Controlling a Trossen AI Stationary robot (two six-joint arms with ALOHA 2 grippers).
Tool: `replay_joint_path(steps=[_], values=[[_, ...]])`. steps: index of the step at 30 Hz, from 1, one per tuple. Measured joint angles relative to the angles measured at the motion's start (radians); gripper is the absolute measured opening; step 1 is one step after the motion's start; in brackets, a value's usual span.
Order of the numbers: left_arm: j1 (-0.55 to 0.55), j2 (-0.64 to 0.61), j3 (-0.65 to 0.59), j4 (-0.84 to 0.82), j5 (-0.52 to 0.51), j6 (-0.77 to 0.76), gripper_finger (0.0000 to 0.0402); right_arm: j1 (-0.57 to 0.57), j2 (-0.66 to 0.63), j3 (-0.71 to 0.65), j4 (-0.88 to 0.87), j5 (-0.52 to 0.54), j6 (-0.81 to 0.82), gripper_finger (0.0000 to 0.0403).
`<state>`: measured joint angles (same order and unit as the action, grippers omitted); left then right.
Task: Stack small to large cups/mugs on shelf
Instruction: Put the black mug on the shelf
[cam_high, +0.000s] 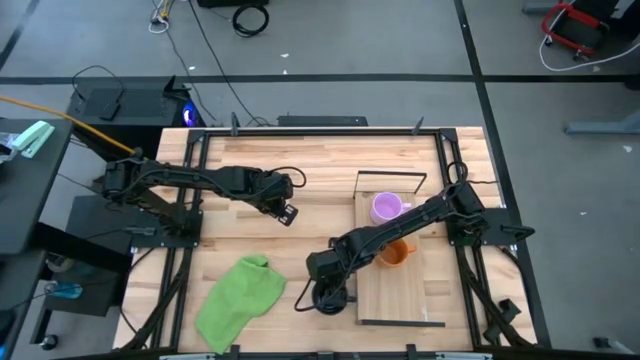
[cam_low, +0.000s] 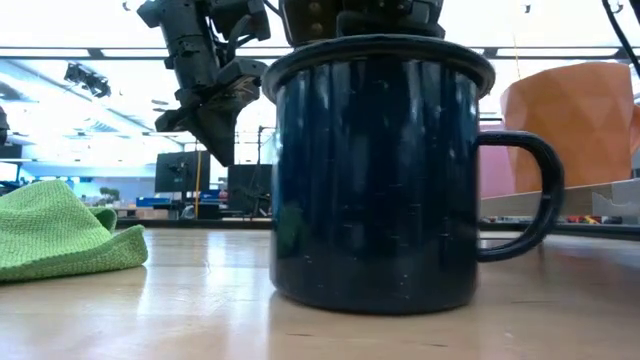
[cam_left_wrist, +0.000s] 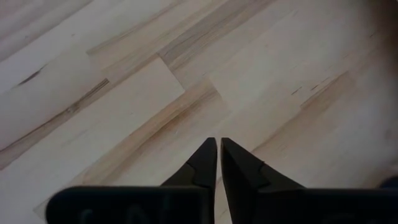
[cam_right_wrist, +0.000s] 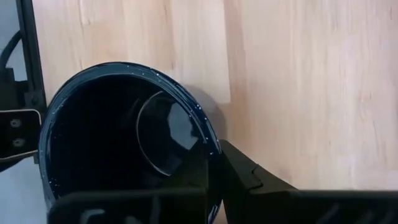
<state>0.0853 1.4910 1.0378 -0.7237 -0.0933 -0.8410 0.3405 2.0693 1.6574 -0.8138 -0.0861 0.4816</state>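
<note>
The black mug (cam_low: 375, 170) stands upright on the tabletop near the front edge, left of the shelf (cam_high: 405, 295); its handle (cam_low: 535, 190) points toward the shelf. My right gripper (cam_high: 325, 290) is over its mouth, shut on its wall. The light purple mug (cam_high: 385, 208) and the orange mug (cam_high: 397, 253) stand on the shelf board. My left gripper (cam_high: 286, 211) is shut and empty, hanging above the middle of the table (cam_left_wrist: 219, 146). My right gripper holds the black mug by its rim (cam_right_wrist: 213, 148), one finger outside the wall (cam_right_wrist: 249, 177) and the other inside, hidden in the dark hollow. The fingers come from above, pointing down. The mug stands upright with its base (cam_low: 375, 298) on the tabletop.
A crumpled green cloth (cam_high: 240, 295) lies on the table left of the black mug. The shelf's black wire frame (cam_high: 390, 180) stands up at its far and near ends. Bare tabletop lies between the cloth and the far edge.
</note>
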Motion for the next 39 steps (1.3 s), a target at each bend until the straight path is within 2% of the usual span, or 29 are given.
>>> replay_joint_path(steps=[5, 11, 20, 27, 32, 39], values=[[0.0, 0.0, 0.0, 0.002, 0.0, 0.013, 0.0023, -0.002, 0.001, 0.04, -0.003, 0.012, -0.006, 0.0017], [0.001, 0.0, 0.0, 0.003, 0.0, 0.031, 0.0026, -0.016, 0.001, 0.154, -0.068, 0.009, -0.02, 0.0017], [0.001, 0.0, 0.0, 0.003, 0.0, 0.044, 0.0011, -0.053, 0.001, 0.375, -0.321, 0.007, -0.093, 0.0017], [0.001, 0.0, 0.0, 0.003, 0.0, 0.053, 0.0019, -0.068, 0.001, 0.52, -0.594, 0.007, -0.159, 0.0017], [0.002, 0.0, 0.0, 0.003, 0.0, 0.053, 0.0013, -0.052, -0.011, 0.535, -0.722, 0.013, -0.161, 0.0017], [0.002, 0.0, 0.0, 0.008, 0.0, 0.052, 0.0015, -0.001, -0.09, 0.489, -0.742, 0.021, -0.105, 0.0017]])
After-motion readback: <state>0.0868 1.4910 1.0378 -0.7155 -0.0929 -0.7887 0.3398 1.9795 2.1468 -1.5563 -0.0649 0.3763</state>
